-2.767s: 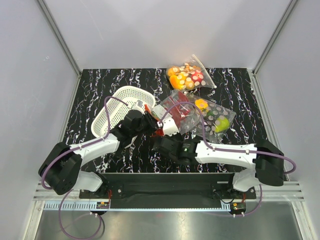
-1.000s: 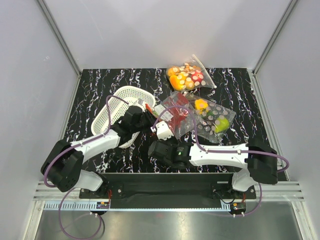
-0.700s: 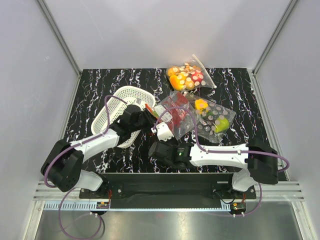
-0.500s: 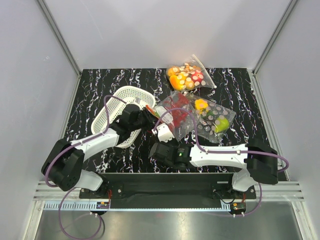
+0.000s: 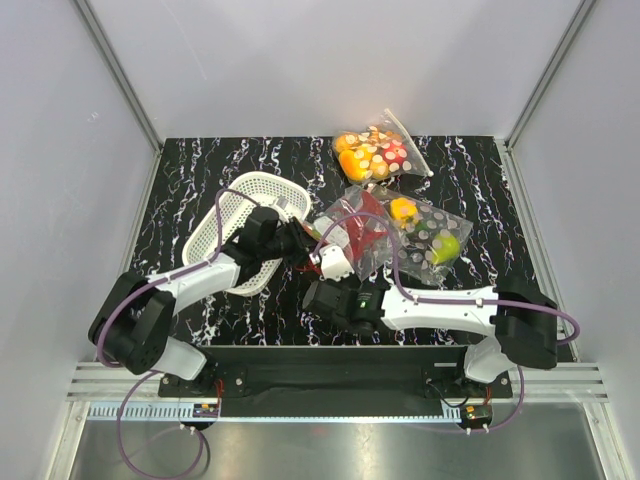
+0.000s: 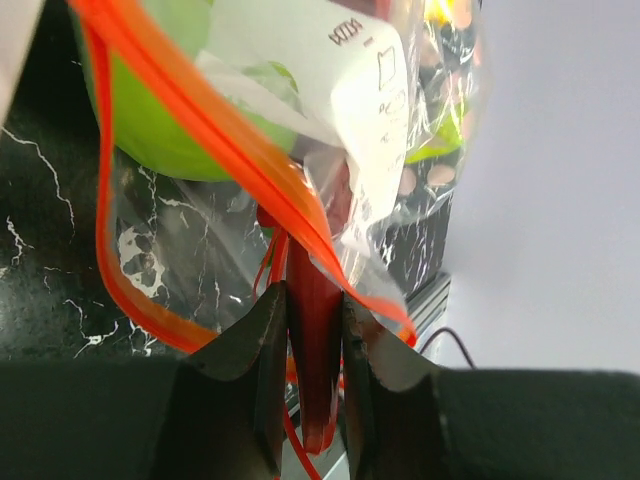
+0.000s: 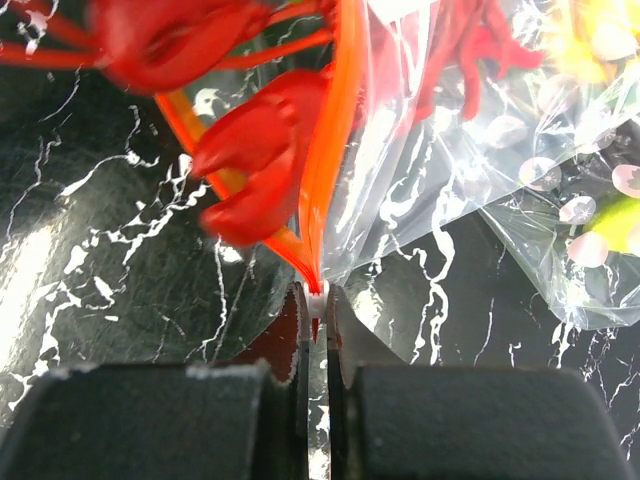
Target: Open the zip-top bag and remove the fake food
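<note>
The clear zip-top bag (image 5: pixel 357 232) lies at the table's middle, its orange-red zip strip (image 7: pixel 336 120) parted at the mouth. My right gripper (image 5: pixel 326 264) is shut on the strip's white end piece (image 7: pixel 316 296). My left gripper (image 5: pixel 299 246) is shut on a thin red part of the lobster (image 6: pixel 315 345) at the bag mouth. A lobster claw (image 7: pixel 250 170) hangs outside the strip in the right wrist view. The green apple (image 6: pixel 165 125) sits inside the bag behind the strip (image 6: pixel 215 150). I cannot pick out the chili pepper.
A white basket (image 5: pixel 228 232) lies just left of the left gripper. Two polka-dotted bags of fruit lie at the right (image 5: pixel 432 236) and at the back (image 5: pixel 375 152). The dotted bag (image 7: pixel 590 230) touches the zip-top bag's right side.
The left arm has turned its gripper slightly in place, still holding the red piece. The bag mouth shifted a little with it. The right gripper keeps its hold.
</note>
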Controlling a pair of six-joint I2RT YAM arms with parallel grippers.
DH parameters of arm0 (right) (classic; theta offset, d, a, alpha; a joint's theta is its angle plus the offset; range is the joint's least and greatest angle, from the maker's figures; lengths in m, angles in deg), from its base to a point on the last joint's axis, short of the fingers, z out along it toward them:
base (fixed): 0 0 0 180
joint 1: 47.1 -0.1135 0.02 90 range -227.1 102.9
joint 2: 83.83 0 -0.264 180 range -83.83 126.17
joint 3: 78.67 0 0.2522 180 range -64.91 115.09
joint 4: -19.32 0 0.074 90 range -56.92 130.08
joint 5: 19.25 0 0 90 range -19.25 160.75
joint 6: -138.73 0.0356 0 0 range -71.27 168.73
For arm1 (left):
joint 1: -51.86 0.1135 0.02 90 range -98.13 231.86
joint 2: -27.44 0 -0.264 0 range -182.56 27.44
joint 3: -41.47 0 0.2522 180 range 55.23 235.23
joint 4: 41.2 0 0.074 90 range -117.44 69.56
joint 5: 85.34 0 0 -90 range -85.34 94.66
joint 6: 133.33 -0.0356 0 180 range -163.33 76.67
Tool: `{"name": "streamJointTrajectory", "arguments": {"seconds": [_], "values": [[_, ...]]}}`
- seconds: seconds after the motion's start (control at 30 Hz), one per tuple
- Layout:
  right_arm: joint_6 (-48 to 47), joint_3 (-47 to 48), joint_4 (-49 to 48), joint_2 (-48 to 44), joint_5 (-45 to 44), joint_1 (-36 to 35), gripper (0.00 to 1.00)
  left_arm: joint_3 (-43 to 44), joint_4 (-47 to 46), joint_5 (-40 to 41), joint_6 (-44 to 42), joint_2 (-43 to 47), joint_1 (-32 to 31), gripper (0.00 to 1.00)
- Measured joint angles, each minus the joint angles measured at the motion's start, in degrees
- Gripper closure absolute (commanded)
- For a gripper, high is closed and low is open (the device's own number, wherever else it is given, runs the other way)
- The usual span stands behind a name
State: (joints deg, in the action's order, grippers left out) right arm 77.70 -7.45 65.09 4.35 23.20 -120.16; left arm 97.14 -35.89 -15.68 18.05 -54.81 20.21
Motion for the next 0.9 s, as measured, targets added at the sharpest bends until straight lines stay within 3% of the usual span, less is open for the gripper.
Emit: {"name": "streamJointTrajectory", "arguments": {"seconds": [0.4, 0.9], "values": [[-1.29, -1.27, -0.66, -4.09, 0.94, 4.44, 1.0, 0.76, 2.82, -8.07, -6.6, -0.11, 0.31, 1.0], [-1.62, -3.3, -1.38, -3.98, 2.16, 6.23, 1.0, 3.43, 9.64, -10.54, -10.64, 2.36, 1.99, 1.0]]}}
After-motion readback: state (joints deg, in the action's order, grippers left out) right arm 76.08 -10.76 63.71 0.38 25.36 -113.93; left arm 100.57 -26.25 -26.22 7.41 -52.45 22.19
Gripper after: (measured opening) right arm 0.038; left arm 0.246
